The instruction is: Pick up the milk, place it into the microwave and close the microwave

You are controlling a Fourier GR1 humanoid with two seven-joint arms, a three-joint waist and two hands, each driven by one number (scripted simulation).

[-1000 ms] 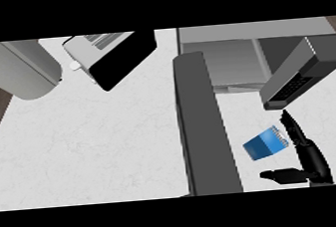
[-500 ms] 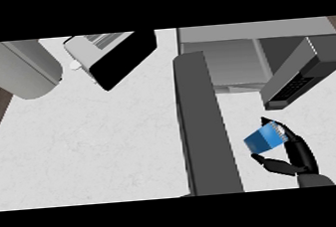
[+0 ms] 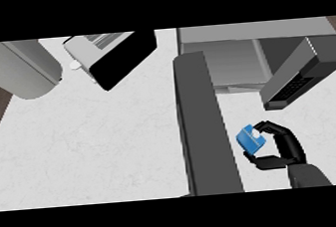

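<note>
Head view, looking steeply down on white, faintly mottled stone counter (image 3: 92, 141). Right hand (image 3: 283, 149), black and glossy, coming in from lower right edge, fingers and thumb curled round milk (image 3: 251, 138) and pinching it between them. Milk: small blue box-shaped carton with pale patch on top face, held just beside long dark grey door (image 3: 204, 127), in front of microwave (image 3: 248, 59). Whether carton touches counter or hangs above it, hard to tell from this angle. No readable writing or brand on carton. Microwave grey and boxy, open cavity pale inside, dark panel with tiny keys (image 3: 301, 80) at its right. Further left, toaster-like appliance (image 3: 111, 57), black and silver, and smooth grey rounded body (image 3: 20, 69) at upper left corner.
</note>
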